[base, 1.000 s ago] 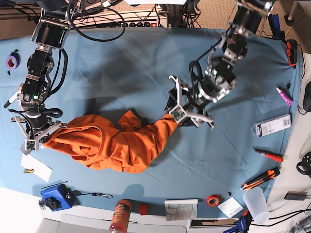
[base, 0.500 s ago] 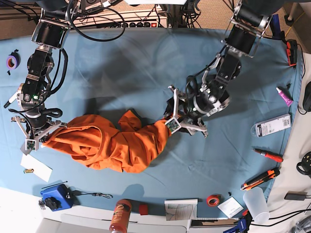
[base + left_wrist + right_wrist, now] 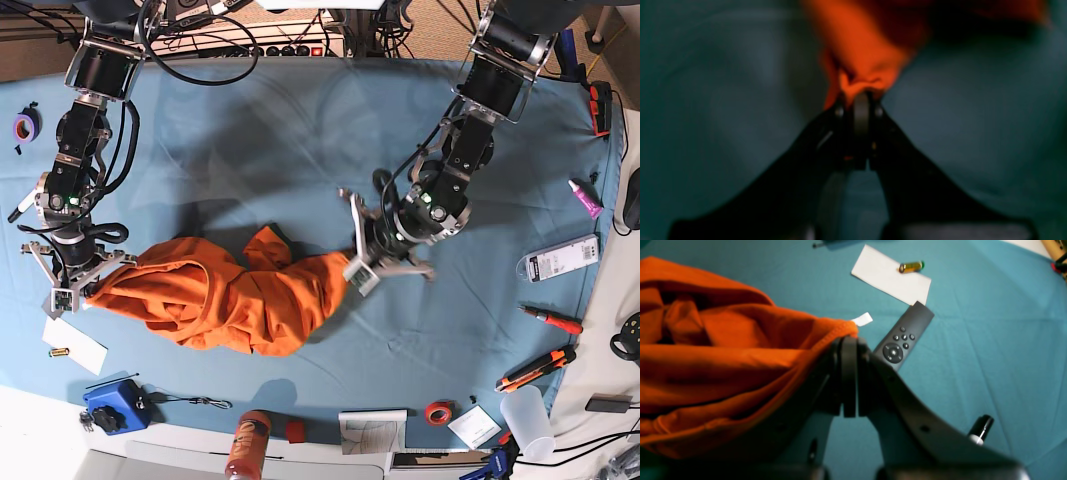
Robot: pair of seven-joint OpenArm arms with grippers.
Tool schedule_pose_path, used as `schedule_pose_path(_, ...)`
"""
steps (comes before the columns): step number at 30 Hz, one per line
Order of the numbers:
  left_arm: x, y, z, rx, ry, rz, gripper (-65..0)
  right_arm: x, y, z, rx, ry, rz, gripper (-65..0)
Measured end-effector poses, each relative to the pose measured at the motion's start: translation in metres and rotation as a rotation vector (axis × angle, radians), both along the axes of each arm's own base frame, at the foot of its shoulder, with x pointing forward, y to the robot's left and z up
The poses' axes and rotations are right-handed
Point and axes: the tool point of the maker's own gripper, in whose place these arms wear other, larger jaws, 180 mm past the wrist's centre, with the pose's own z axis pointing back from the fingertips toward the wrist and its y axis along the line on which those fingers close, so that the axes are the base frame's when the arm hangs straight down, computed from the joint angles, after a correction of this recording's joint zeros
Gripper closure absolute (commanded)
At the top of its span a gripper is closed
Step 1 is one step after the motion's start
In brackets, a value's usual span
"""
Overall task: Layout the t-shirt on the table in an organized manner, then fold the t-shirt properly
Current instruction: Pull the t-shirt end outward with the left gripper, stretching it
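T-shirt (image 3: 235,300) bunched in an orange heap at lower left of base view on teal bench (image 3: 290,130), right end effector (image 3: 849,340) clamped on its hem by white label, left end effector (image 3: 858,96) pinched closed on opposite end.

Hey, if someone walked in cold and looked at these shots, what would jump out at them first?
The bunched bright orange t-shirt, stretched across the middle of the teal table. It hangs between two arms: the right end effector is shut on a hemmed edge by the white label, the left end effector is pinched on the opposite end. Small tools line the table's edges.
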Motion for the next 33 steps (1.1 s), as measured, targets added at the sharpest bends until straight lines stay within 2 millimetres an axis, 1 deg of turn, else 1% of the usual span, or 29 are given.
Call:
schedule_pose_path(2,0.003,0.012,0.02,0.031,-0.021,0.066,0.0,0.005,-0.001,0.008,0.0,-0.019,-0.003,0.0)
schedule_pose_path(6,0.0,0.023,0.068,0.096,-0.111,0.077,0.0,0.02,-0.001,0.031,0.007,-0.078,-0.003,0.0)
schedule_pose_path(8,-0.004,0.029,0.084,0.12,-0.166,0.084,0.0,0.025,0.001,0.039,0.038,-0.092,-0.003,0.0)
schedule_pose_path(9,-0.007,0.032,0.087,0.129,-0.182,0.092,0.0,0.026,0.002,0.04,0.063,-0.09,-0.005,0.0)
schedule_pose_path(10,-0.011,0.04,0.086,0.142,-0.184,0.117,0.0,0.027,0.002,0.04,0.079,-0.089,-0.014,0.0)
schedule_pose_path(13,-0.018,0.074,0.079,0.149,-0.162,0.244,0.0,0.027,-0.001,0.042,0.099,-0.094,-0.043,0.0)
schedule_pose_path(16,-0.021,0.105,0.085,0.112,-0.161,0.335,0.0,0.025,0.004,0.035,0.151,-0.063,-0.042,0.0)
schedule_pose_path(21,-0.04,0.128,0.075,0.015,-0.089,0.37,0.0,0.024,0.015,0.029,0.237,-0.028,-0.021,0.0)
schedule_pose_path(25,-0.054,0.155,0.088,-0.007,-0.118,0.444,0.0,0.017,0.026,0.029,0.271,0.026,-0.004,0.0)
schedule_pose_path(28,-0.073,0.169,0.099,-0.03,-0.136,0.485,0.0,0.014,0.028,0.04,0.253,0.021,-0.001,0.0)
schedule_pose_path(33,-0.1,0.18,0.123,-0.034,-0.191,0.483,0.0,0.01,0.035,0.059,0.22,-0.031,0.023,0.0)
